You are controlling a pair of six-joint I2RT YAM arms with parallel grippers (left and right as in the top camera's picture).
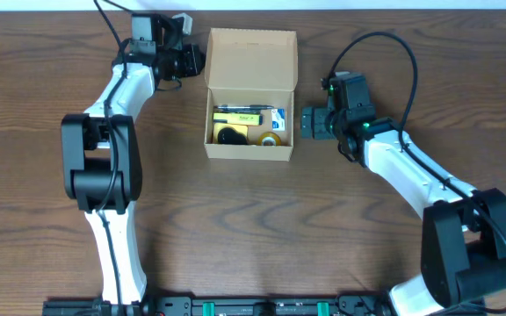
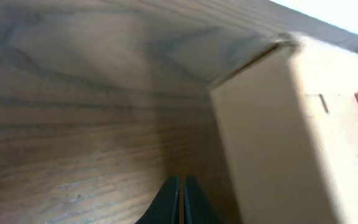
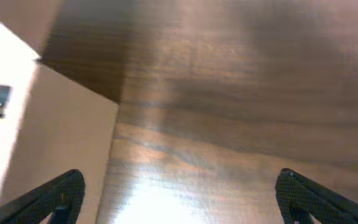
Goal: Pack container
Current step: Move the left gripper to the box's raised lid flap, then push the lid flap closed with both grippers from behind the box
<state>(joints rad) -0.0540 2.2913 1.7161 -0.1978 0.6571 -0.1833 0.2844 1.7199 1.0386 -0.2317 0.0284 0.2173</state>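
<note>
Overhead view: the container (image 1: 249, 151) sat on the table (image 1: 323, 228) close to its far edge, roughly midway between the left and right edges.
Lid: the hinged flap (image 1: 251, 54) lay open, folded back toward the far edge.
Contents: several small items were inside, among them a black round piece (image 1: 228, 135), a yellowish roll (image 1: 271, 139) and a blue-and-white packet (image 1: 277, 115); what each was could not be read.
Left gripper (image 1: 198, 61): fingers pressed together with nothing between them, low over the table just beside the flap's left edge; whether it touched the cardboard could not be told.
Right gripper (image 1: 306, 123): fingers spread wide apart and empty, just beside the container's right wall, facing it.
Step in hand: the filling looked done, with no loose items left on the table, so this was most likely the start of closing the lid.
Next move: the closed left fingers would need to get under or behind the flap and swing it forward over the opening, while the right gripper steadied the right wall so the light box did not slide.
</note>
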